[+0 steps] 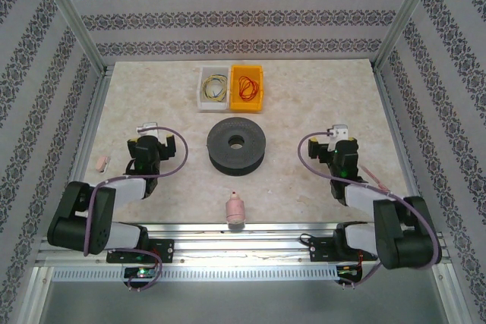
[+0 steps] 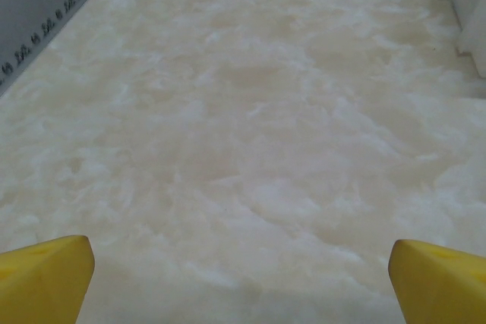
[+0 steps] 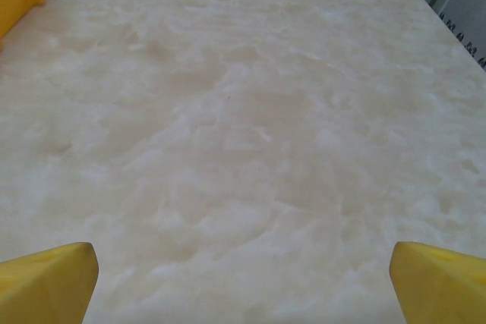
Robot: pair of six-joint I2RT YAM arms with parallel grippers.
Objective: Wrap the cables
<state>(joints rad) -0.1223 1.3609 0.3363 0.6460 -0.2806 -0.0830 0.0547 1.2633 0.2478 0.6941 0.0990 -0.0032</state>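
Table [image 1: 304, 96]: pale marbled top inside a frame with patterned walls; clock readings taken from the overhead view, 12 o'clock at the far wall.
Left arm [image 1: 99, 214]: black and white, purple cord looped along it, reaching in from 7 o'clock.
Right arm [image 1: 387, 225]: same build, reaching in from 5 o'clock.
Black spool [image 1: 238, 144]: lying flat at the table's centre, hub hole facing up, nothing wound on it.
Orange bin [image 1: 247, 106]: at 12 o'clock of the spool, touching the white bin's right side; its corner shows top left in the right wrist view.
White bin [image 1: 200, 90]: at 11 o'clock of the spool; its wall shows top right in the left wrist view.
Left gripper [image 2: 243, 286]: at 9 o'clock of the spool, well apart from it; yellow fingers [image 2: 45, 278] spread wide, bare table between them, holding nothing.
Right gripper [image 3: 243, 282]: at 3 o'clock of the spool, well apart; fingers spread wide over bare table, holding nothing.
Pink bobbin-like piece [image 1: 235, 209]: at 6 o'clock of the spool, near the front rail.
Cables: green and yellow loops [image 1: 216, 86] lie in the white bin; red-orange loops [image 1: 247, 85] lie in the orange bin.
Pink strip [image 1: 376, 180]: on the table beside the right arm.
Small pink scrap [image 1: 102, 162]: at 9 o'clock of the left gripper, near the rail.
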